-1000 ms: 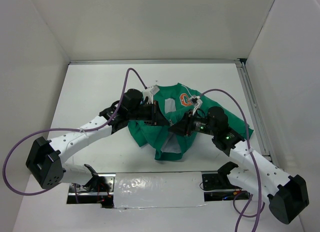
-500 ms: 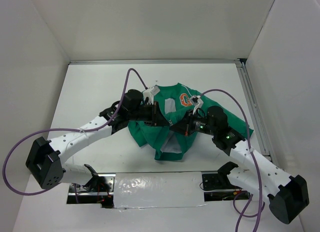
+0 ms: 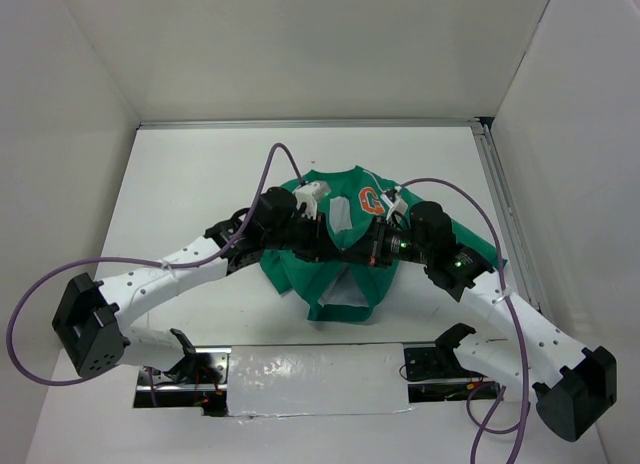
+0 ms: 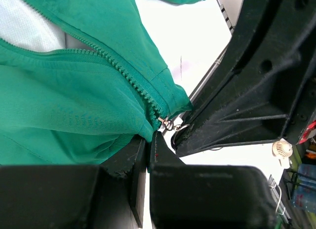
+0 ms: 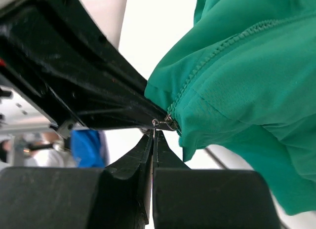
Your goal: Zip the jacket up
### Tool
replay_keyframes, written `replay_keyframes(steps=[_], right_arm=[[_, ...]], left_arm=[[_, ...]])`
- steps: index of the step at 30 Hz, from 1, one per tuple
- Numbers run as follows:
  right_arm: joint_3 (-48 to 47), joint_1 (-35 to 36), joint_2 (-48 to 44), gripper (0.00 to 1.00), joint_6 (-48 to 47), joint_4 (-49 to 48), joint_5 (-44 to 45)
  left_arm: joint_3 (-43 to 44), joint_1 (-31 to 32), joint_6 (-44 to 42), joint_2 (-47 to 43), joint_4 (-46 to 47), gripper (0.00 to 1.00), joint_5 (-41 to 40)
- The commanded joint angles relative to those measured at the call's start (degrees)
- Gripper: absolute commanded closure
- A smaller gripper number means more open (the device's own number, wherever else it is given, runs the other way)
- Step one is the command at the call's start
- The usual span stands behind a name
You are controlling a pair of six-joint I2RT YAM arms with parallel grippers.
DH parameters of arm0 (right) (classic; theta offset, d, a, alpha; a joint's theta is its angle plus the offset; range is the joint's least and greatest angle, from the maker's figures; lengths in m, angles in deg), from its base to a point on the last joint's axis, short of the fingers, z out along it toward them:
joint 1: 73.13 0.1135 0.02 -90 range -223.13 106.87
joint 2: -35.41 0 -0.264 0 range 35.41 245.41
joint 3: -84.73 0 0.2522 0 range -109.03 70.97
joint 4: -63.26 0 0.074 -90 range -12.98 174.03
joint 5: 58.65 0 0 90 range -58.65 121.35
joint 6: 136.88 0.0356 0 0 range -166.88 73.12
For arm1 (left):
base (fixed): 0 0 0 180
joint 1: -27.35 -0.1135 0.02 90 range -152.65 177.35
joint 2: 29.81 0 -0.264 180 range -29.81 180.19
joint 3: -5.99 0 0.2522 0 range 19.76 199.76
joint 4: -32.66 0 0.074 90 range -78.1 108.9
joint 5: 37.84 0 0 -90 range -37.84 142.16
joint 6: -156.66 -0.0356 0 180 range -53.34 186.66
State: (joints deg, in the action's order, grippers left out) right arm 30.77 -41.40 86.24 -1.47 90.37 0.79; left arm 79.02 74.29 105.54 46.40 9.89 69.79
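The green jacket point(image 3: 325, 274) lies bunched mid-table, its orange "G" patch point(image 3: 370, 199) facing up and white lining showing at the open front. My left gripper point(image 3: 336, 251) is shut on the jacket's bottom hem beside the zip; the left wrist view shows its jaws point(image 4: 149, 138) pinching green fabric just below the zipper slider point(image 4: 169, 124). My right gripper point(image 3: 358, 256) meets it from the right. In the right wrist view its jaws point(image 5: 154, 133) are shut on the thin metal zipper pull point(image 5: 156, 123), which hangs from the slider point(image 5: 169, 122). The zip teeth point(image 4: 123, 73) above are apart.
A metal rail point(image 3: 503, 214) runs along the table's right edge. White walls enclose the table on three sides. Purple cables point(image 3: 268, 154) arch over both arms. A taped strip point(image 3: 310, 369) lies at the near edge between the arm bases.
Both grippers have stayed close to each other over the jacket's lower front. The left gripper turned a little, the right one more. The jacket's hem is drawn up between them.
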Motion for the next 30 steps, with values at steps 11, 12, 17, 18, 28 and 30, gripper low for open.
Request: replay_keyframes(steps=[11, 12, 17, 18, 28, 30], right_arm=[[-3.1, -2.6, -1.2, 1.0, 13.7, -5.3, 16.3], [-2.9, -2.6, -1.7, 1.0, 14.1, -6.0, 16.9], [-3.8, -3.2, -1.6, 1.0, 12.4, -8.4, 18.3], [-4.1, -3.2, -1.3, 1.0, 11.7, -9.0, 16.2], [-5.3, -3.1, 3.3, 1.0, 6.1, 0.0, 5.1], [-5.8, -3.1, 2.6, 1.0, 5.4, 2.2, 5.2]], left_arm=[[-3.8, 3.2, -4.3, -2.8, -3.0, 1.0, 3.7], [-4.2, 3.2, -4.4, -2.9, -3.1, 1.0, 4.3], [-5.8, 3.2, -4.7, -2.5, -4.4, 1.0, 6.9], [-5.8, 3.2, -4.8, -2.4, -4.7, 1.0, 6.7], [3.0, 3.1, -9.2, -1.9, -7.6, 0.6, -5.0], [5.0, 3.2, -10.6, -2.2, -9.1, 0.53, -10.1]])
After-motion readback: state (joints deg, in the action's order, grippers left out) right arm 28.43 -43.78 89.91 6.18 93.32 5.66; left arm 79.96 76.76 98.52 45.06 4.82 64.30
